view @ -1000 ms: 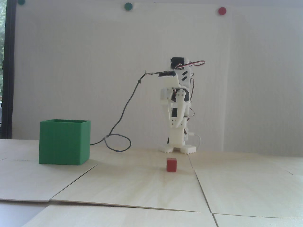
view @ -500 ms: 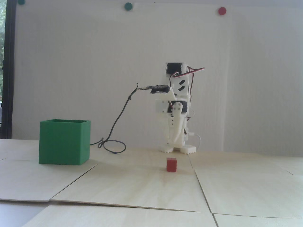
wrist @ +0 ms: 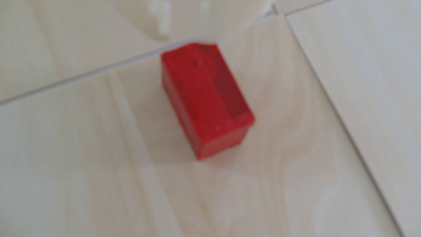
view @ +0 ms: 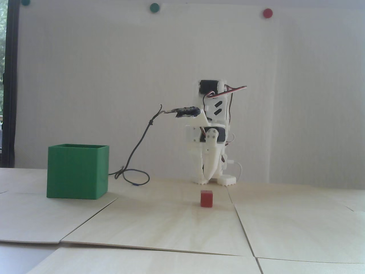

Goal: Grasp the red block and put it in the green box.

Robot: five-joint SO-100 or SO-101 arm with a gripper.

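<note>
Here we see the red block (view: 206,198) resting on the pale wooden table (view: 176,228), in front of and a little below the gripper (view: 206,176), whose white fingers hang tip-down and look pressed together with nothing between them. In the wrist view the block (wrist: 205,100) lies alone near the middle, blurred, clear of any finger, beside a seam in the boards. The green box (view: 77,171) stands well apart at the left of the fixed view
</note>
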